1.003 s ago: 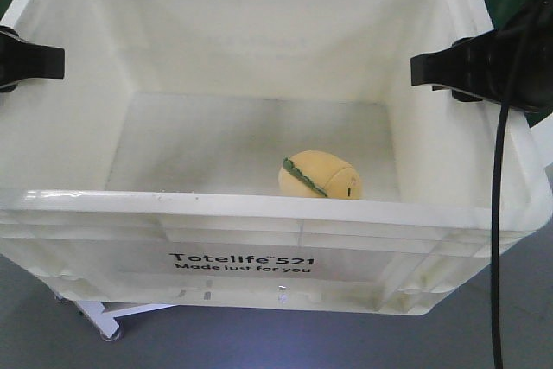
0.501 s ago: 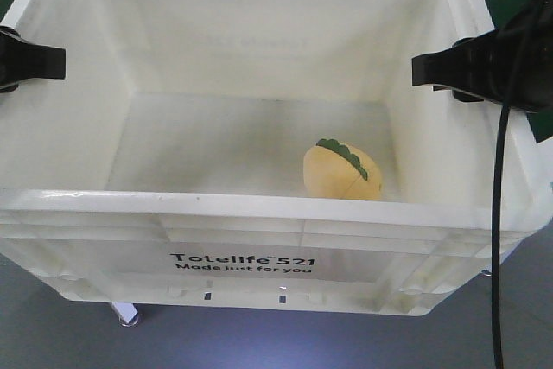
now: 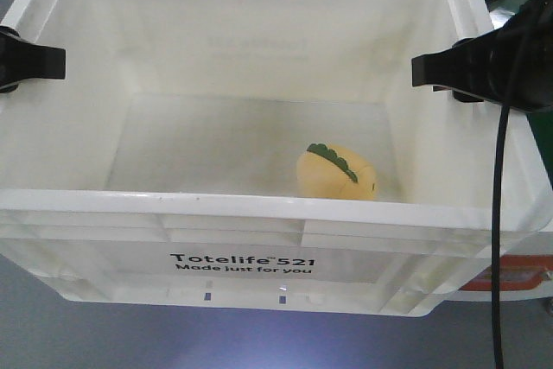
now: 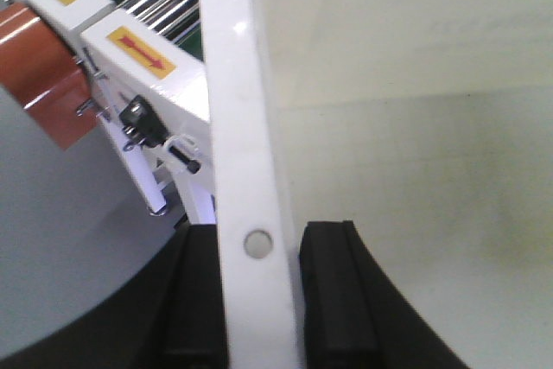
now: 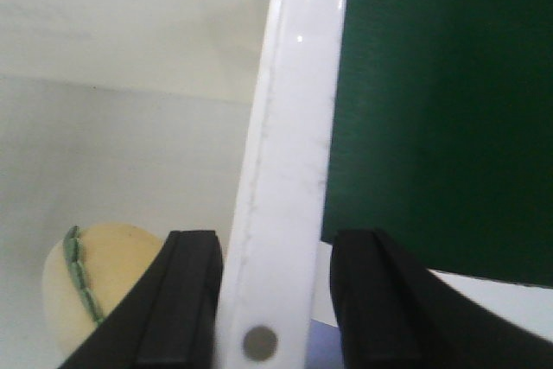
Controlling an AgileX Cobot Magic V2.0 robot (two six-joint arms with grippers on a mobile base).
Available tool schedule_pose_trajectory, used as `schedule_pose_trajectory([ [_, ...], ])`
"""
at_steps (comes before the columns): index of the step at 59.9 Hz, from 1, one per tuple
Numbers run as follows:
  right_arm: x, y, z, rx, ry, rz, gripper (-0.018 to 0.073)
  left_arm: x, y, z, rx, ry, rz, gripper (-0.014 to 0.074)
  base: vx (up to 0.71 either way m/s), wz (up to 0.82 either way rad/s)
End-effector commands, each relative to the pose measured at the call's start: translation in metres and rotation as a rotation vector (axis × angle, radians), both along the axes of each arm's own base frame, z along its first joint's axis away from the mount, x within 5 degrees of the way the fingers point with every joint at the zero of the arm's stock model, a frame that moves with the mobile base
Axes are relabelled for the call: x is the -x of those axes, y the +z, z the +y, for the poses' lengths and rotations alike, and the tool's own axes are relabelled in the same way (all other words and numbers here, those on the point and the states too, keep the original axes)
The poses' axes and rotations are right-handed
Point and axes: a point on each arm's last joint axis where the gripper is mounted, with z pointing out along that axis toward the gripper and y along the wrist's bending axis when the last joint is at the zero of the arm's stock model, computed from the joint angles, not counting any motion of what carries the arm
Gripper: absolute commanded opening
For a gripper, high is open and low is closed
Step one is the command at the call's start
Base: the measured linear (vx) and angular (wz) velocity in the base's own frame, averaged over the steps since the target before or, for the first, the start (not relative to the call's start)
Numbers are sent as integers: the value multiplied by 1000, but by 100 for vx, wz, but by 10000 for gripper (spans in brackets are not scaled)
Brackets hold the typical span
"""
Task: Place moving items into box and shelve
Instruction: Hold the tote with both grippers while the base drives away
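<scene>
The round yellow plush toy (image 3: 337, 176) has been turned a little inside the white plastic box (image 3: 259, 206), whose walls are pinched by the left gripper (image 4: 259, 317) and right gripper (image 5: 263, 300); grey floor (image 3: 86, 339) is seen below.

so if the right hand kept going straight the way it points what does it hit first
The crate itself: the right hand is clamped astride its side wall, so pushing on would probably just run along that wall. The toy lies inside, seemingly off that line.
</scene>
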Motion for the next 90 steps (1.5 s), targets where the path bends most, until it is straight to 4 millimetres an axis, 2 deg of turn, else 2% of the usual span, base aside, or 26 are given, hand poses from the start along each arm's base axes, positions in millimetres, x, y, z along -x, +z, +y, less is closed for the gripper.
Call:
schedule_pose_trajectory([
  [1, 0, 24, -8, -13, -18, -152, 148, 4, 31, 1, 42, -26, -210, 140, -8, 51],
  [90, 0, 24, -8, -12, -18, -152, 148, 4, 31, 1, 42, -26, -210, 140, -4, 50],
])
